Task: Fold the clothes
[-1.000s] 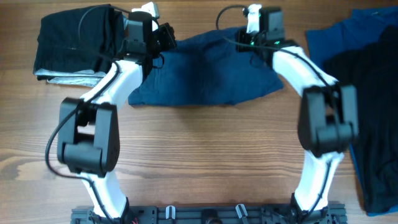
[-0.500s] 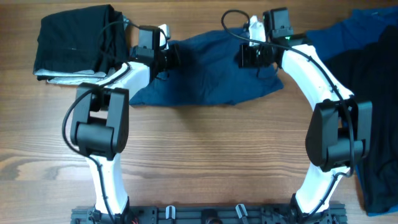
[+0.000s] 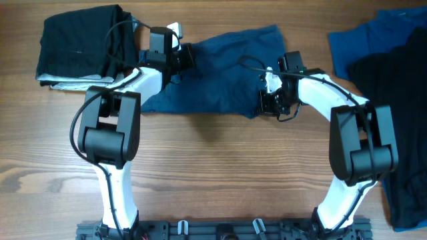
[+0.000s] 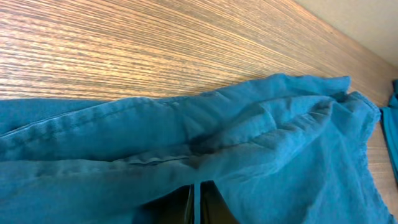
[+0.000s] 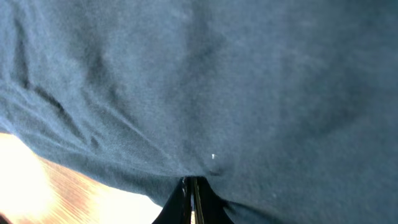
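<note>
Though they lie rumpled, the navy shorts (image 3: 213,80) run left-right — lengthwise.

Right claw (image 3: 269,102): was at the far edge of the shorts (image 3: 213,77), now drawn back toward the robot to their near edge, shut and pressing on the cloth. The flap that spread out to the right beyond this claw is now hidden under the claw and its arm. Left claw (image 3: 185,57): lowered at the shorts' left end, then stayed put.
</note>
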Robot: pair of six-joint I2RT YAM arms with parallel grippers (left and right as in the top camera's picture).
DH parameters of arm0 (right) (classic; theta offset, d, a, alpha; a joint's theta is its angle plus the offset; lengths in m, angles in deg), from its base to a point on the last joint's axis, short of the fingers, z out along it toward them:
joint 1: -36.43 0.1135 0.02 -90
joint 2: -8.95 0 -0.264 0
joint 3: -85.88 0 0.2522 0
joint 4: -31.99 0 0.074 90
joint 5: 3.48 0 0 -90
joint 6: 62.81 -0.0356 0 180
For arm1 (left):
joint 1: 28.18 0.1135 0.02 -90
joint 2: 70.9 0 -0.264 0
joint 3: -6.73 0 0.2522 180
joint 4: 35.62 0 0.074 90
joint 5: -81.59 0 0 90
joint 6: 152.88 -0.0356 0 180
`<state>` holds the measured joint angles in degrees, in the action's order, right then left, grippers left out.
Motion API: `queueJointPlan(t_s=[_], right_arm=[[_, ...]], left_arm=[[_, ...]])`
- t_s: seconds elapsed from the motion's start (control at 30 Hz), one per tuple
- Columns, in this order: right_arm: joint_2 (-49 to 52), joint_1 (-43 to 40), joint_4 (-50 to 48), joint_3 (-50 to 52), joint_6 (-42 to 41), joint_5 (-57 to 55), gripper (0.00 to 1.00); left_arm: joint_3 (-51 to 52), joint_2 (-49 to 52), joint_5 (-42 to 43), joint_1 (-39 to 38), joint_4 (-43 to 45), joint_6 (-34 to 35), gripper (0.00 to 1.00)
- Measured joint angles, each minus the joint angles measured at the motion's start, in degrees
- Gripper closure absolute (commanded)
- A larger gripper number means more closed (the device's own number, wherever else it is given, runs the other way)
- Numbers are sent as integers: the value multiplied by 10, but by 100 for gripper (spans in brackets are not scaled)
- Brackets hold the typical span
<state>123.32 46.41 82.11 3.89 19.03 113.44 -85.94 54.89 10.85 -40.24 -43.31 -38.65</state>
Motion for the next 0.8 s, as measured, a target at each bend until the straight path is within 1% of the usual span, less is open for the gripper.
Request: queueJointPlan(t_s=[0.07, 0.17, 0.27, 0.37, 0.47, 0.5, 0.57, 0.7, 0.8], right_arm=[[-2, 0, -3, 3, -13, 0, 96], [-2, -1, 2, 1, -4, 10, 96], [-7, -1, 51, -14, 8, 23, 96], [-46, -1, 75, -42, 19, 27, 96], [-120, -1, 17, -75, 28, 24, 96], [-134, -1, -8, -81, 29, 18, 96], [-143, -1, -58, -86, 30, 1, 96], [-111, -3, -155, -87, 31, -45, 96], [-56, -3, -247, -87, 31, -82, 96]], left_arm=[[0, 0, -16, 0, 1, 0, 96], [0, 0, -23, 0, 2, 0, 96], [-4, -8, -30, 0, 1, 0, 96], [-7, -44, -30, 0, 0, 0, 93], [-22, -96, -26, 0, 1, 0, 94], [-28, -105, -20, 0, 0, 0, 96], [-32, -112, -10, 0, -5, 0, 96], [-32, -107, -3, -8, -19, 0, 96], [-32, -93, -2, -22, -12, 0, 96]])
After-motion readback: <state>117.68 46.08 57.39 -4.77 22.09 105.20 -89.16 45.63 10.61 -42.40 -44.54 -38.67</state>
